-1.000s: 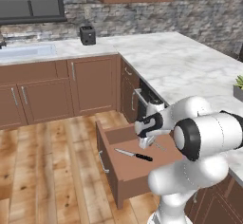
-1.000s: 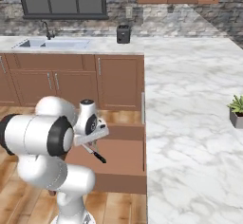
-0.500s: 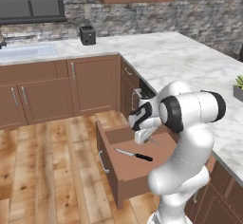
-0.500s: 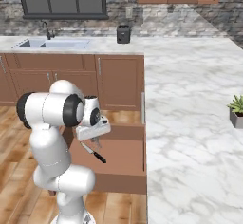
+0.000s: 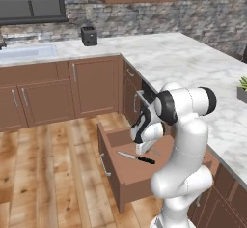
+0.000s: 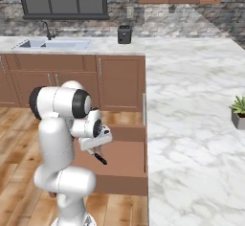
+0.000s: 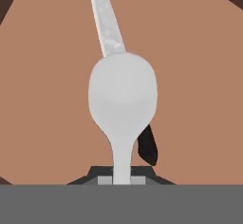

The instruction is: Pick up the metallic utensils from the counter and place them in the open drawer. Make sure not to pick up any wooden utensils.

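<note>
From the left base view, I see my arm bent low over the open drawer (image 5: 126, 174), which stands pulled out from the cabinetry below the desk (image 5: 193, 63). The gripper (image 5: 143, 148) hangs just above the drawer's inside, toward its back. The knife (image 5: 136, 157) lies flat on the drawer floor, silver blade pointing toward the drawer front's left, black handle toward the arm. I cannot make out the spoon here; it is too small. A plant pot (image 5: 242, 91) sits at the desk's right edge, and a dark toaster (image 5: 89, 35) stands near the back wall beside the sink.

From the right base view, the gripper (image 6: 95, 147) again hovers over the drawer (image 6: 119, 179), with the knife's (image 6: 98, 157) black handle showing just beneath it. The marble desk (image 6: 191, 100) runs along the right.

From the hand view, my jaws are pinched tight on the handle of the grey metal spoon (image 7: 122, 95), whose bowl points away from the hand, above the brown drawer floor (image 7: 47, 99). The knife (image 7: 107, 23) lies underneath, its blade running up past the bowl, its black handle peeking out beside the spoon's neck.
</note>
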